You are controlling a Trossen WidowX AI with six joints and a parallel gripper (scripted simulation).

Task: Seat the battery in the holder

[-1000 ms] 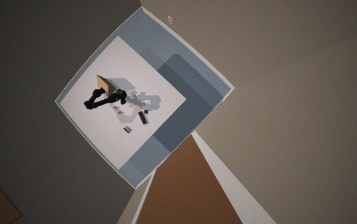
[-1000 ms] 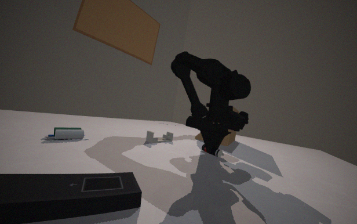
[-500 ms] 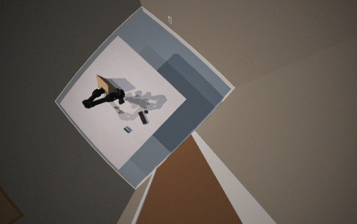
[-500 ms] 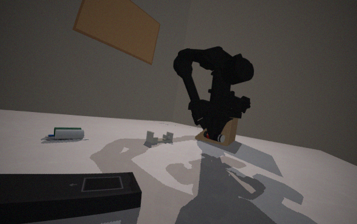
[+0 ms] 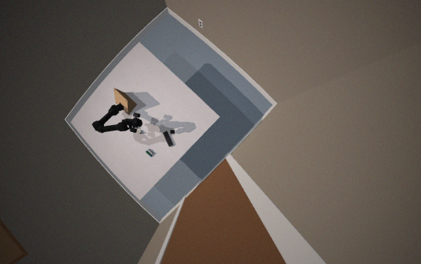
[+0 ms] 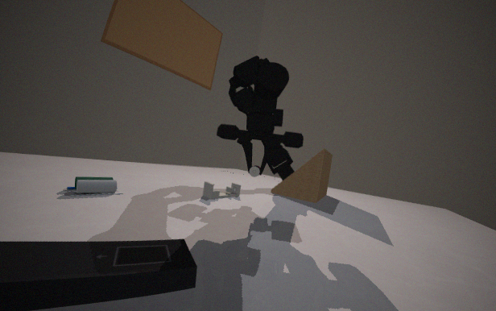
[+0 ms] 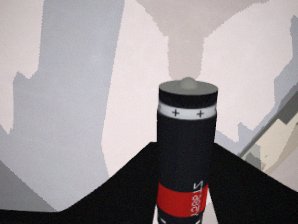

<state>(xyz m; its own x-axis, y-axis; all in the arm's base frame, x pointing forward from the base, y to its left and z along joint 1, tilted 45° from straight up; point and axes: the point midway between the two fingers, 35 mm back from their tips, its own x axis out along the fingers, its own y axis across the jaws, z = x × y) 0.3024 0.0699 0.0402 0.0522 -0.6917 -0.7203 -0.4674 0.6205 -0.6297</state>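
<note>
The battery (image 6: 254,171) (image 7: 186,150) is black with a red band and is held between the two fingers of my gripper (image 6: 256,169) (image 7: 182,151), which is shut on it. In the wrist view its terminal end with plus marks points up the picture. In the exterior view it shows end-on as a grey disc, raised above the table. The small pale holder (image 6: 208,190) (image 5: 139,130) stands on the table, left of and below the battery in the exterior view, apart from it. Its spring and lip are too small to tell apart.
A wooden wedge (image 5: 124,100) (image 6: 303,185) stands beside the arm. A green and white cylindrical object (image 5: 150,152) (image 6: 97,186) lies left of the holder in the exterior view. A long black box (image 5: 168,138) (image 6: 80,259) lies in the foreground, with a small black block (image 5: 172,131) beside it.
</note>
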